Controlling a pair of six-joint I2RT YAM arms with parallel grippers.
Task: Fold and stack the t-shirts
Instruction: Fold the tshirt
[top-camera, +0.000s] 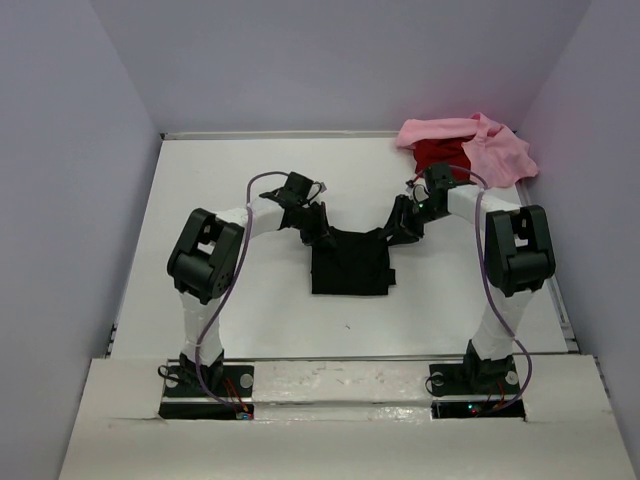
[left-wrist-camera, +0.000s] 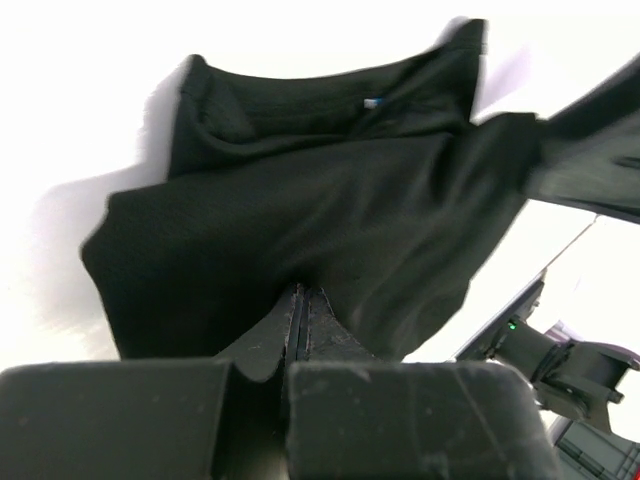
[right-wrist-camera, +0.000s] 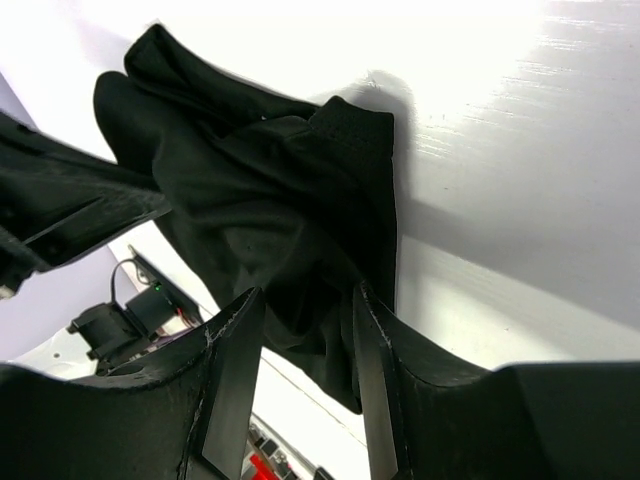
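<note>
Black shirt (top-camera: 350, 262): mid-table (top-camera: 230, 190), between the two arms. The lower part lies flat and roughly square. The two far corners are raised towards the grippers, and a small light neck label shows in the left wrist view.

Left gripper (left-wrist-camera: 298, 302): fingers pressed tight together, pinching the shirt's far left corner, with cloth hanging from the tips.

Right gripper (right-wrist-camera: 306, 296): fingers partly apart, still closing around a thick bunch of black cloth that fills the gap at the far right corner.

Pink shirt (top-camera: 497, 150): crumpled at the far right corner of the table.

Red shirt (top-camera: 438, 153): bunched under and against the pink one, partly covered.
</note>
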